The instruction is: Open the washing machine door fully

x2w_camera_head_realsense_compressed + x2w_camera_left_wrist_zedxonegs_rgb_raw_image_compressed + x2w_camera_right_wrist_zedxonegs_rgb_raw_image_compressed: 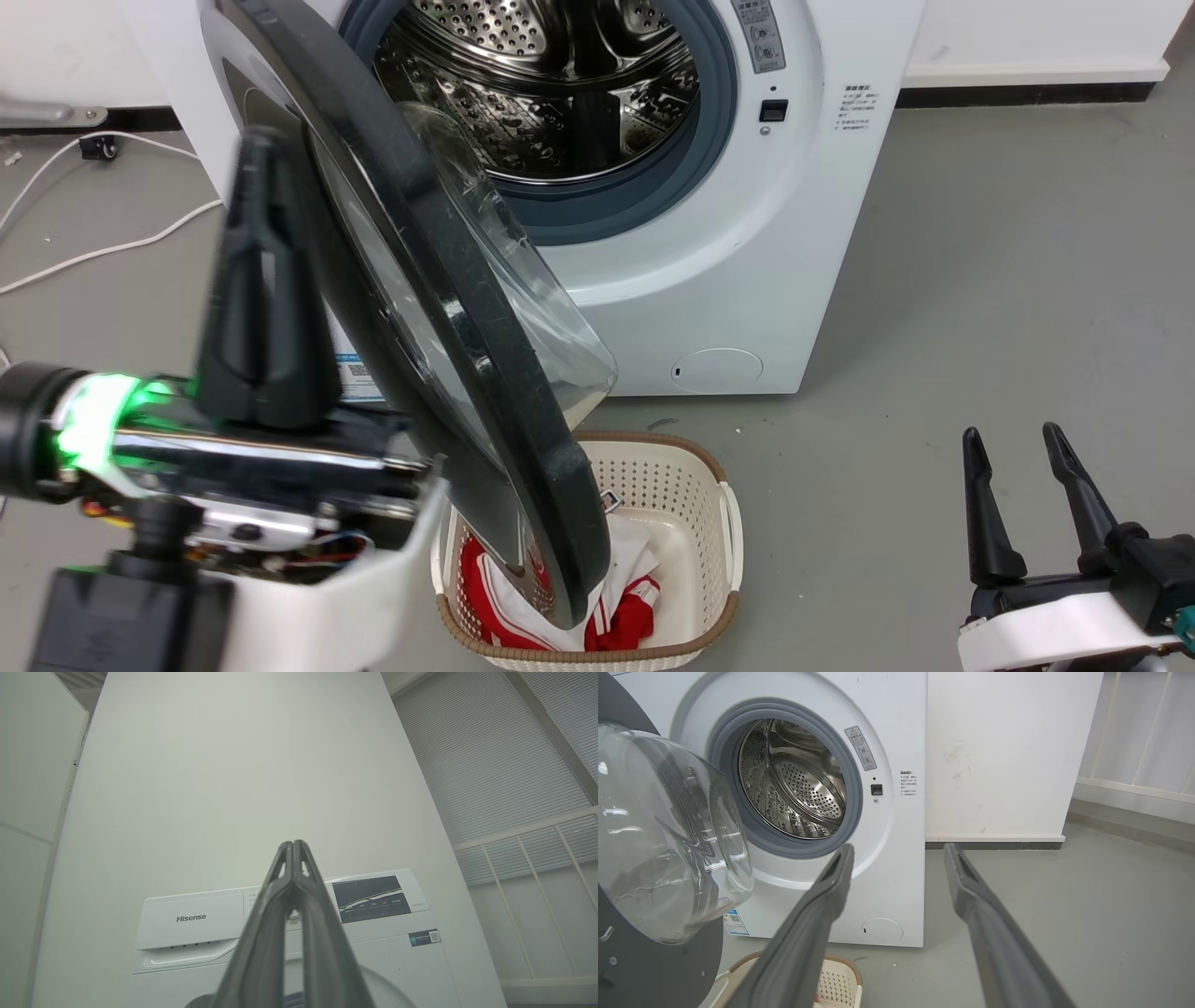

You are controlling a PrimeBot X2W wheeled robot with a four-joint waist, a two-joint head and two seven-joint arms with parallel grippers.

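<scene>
The washing machine door [448, 280], a black disc with a clear domed glass bowl, stands swung out from the white washer [747, 233], edge-on to the head view. Its glass bowl [668, 835] faces the steel drum [794, 784]. My left gripper [260, 149] is shut with nothing between its fingers. It points upward close to the door's outer face; whether it touches the door I cannot tell. In the left wrist view the closed left gripper [293, 843] points at the washer's top panel [191, 917]. My right gripper [1013, 434] hangs open and empty at the lower right, well clear of the door.
A cream laundry basket [691, 485] with red and white clothes [625, 607] sits on the floor under the door's lower edge. White cables [112, 247] trail over the grey floor at left. A small round flap [717, 369] marks the washer's lower front. A white wall [1008, 756] stands to the right.
</scene>
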